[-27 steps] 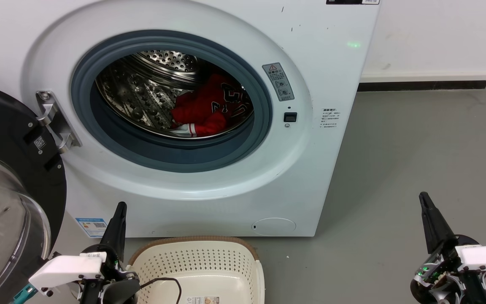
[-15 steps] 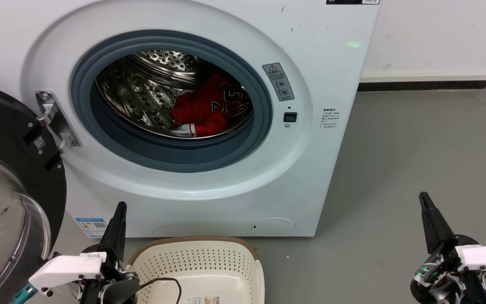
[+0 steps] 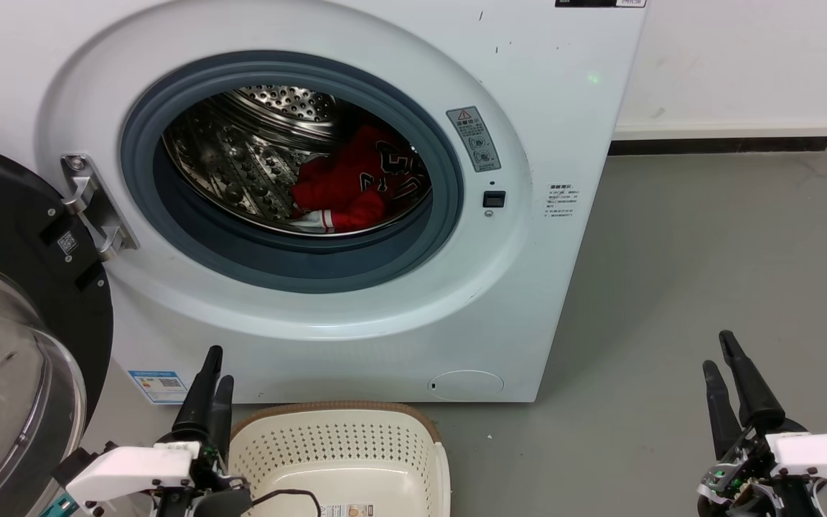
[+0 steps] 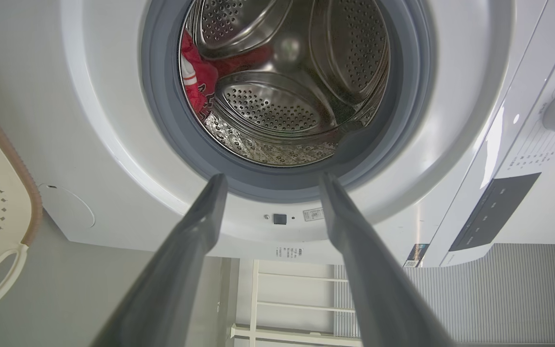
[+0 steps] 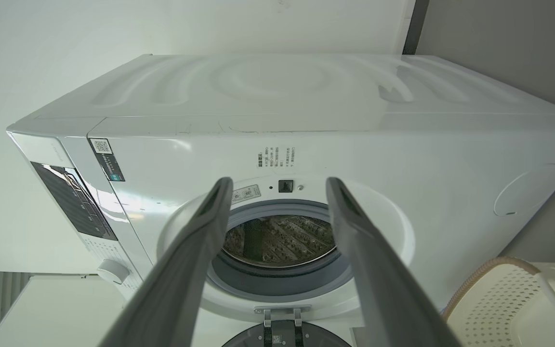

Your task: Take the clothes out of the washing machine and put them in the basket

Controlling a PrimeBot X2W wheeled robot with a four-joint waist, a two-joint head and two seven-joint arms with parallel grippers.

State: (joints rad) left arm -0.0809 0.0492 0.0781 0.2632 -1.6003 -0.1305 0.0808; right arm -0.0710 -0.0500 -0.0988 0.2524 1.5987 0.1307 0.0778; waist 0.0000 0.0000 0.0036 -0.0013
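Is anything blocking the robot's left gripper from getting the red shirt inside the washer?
No, nothing visible. The door is swung open to the left, leaving the porthole unblocked. The red clothes lie in the drum, and the left gripper is open, low in front, beside the basket.

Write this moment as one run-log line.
left gripper: open, empty | right gripper: open, empty | clothes: in washing machine | door: open | basket: no clothes

Grey floor (image 3: 708, 237), smooth, evenly lit. White wall (image 3: 736, 57) behind; white skirting (image 3: 726, 130) over dark strip (image 3: 715, 146).
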